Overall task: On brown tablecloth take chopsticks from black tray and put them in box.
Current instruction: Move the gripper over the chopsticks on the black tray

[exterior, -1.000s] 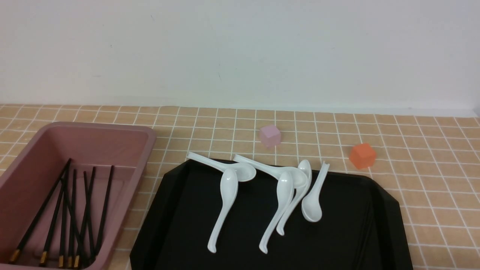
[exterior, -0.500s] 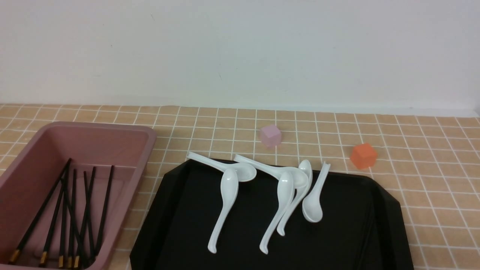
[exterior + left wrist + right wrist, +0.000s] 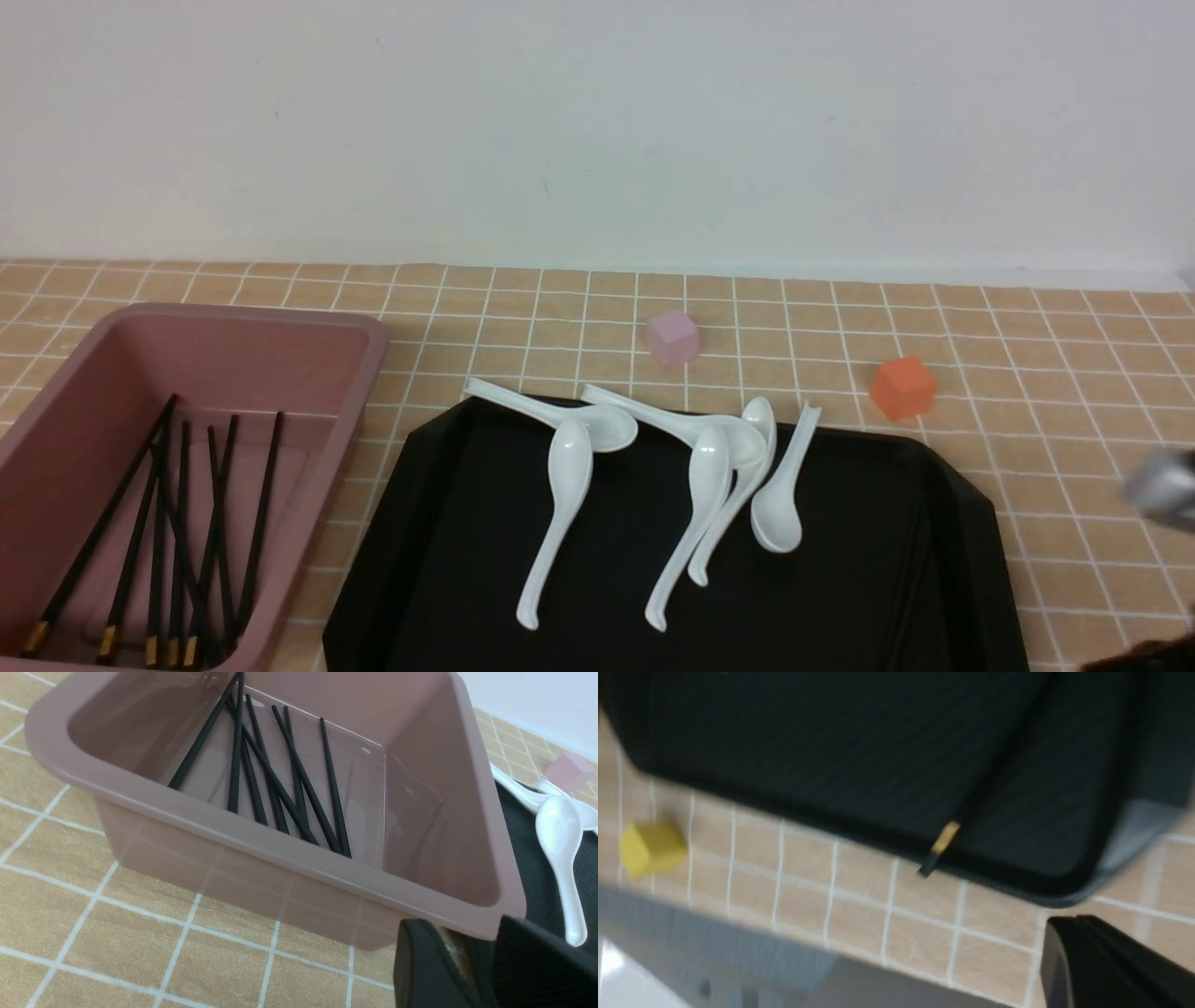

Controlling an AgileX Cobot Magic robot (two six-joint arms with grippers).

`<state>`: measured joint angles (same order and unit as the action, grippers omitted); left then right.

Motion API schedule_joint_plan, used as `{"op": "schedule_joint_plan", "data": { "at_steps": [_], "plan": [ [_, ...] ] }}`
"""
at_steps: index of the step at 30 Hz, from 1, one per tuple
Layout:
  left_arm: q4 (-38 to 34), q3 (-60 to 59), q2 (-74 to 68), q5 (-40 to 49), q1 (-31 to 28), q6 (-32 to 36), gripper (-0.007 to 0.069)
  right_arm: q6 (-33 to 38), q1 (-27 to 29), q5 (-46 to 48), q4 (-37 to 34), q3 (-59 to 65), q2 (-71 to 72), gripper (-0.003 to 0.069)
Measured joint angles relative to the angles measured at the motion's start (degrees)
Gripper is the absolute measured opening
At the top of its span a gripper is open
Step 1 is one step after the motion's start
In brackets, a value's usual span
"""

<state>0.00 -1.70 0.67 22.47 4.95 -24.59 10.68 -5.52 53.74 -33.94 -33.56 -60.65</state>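
Several black chopsticks (image 3: 177,532) with gold bands lie inside the pink box (image 3: 369,373) at the left of the brown tablecloth (image 3: 1074,373). They also show in the left wrist view as chopsticks (image 3: 280,774) in the box (image 3: 280,851). One more chopstick (image 3: 945,837) lies on the black tray (image 3: 831,742), its gold-banded end poking over the rim. My right gripper (image 3: 1069,919) hangs shut and empty over the cloth just off that tray corner. My left gripper (image 3: 467,938) is open and empty beside the box's near corner.
Several white spoons (image 3: 560,504) lie across the far half of the black tray (image 3: 448,579). A pink cube (image 3: 672,338) and an orange cube (image 3: 903,387) sit behind it. A yellow cube (image 3: 651,849) rests near the table's edge. A blurred grey part of my right arm (image 3: 1162,490) shows at the right.
A blurred grey part of my right arm has come into the front view at the right edge. Box, tray, spoons and cubes have not moved.
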Motion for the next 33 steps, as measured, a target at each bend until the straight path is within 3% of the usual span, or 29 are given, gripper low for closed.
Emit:
{"op": "schedule_joint_plan", "data": {
  "at_steps": [12, 23, 29, 33],
  "plan": [
    [0.0, 0.0, 0.0, 0.0, 0.0, 0.0, 0.0239, -3.1, -13.9, -17.6, 2.0, -0.2, -22.2, 0.0004],
    [0.0, 0.0, 0.0, 0.0, 0.0, 0.0, 0.0239, -3.4, -16.2, -25.3, -1.0, -9.3, -33.8, 0.0013],
    [0.0, 0.0, 0.0, 0.0, 0.0, 0.0, 0.0239, -4.3, -16.2, -19.9, 0.3, -14.2, -35.1, 0.0021],
    [0.0, 0.0, 0.0, 0.0, 0.0, 0.0, 0.0239, -11.3, -16.2, -10.4, 5.0, -17.9, -34.5, 0.0046]
  ]
}}
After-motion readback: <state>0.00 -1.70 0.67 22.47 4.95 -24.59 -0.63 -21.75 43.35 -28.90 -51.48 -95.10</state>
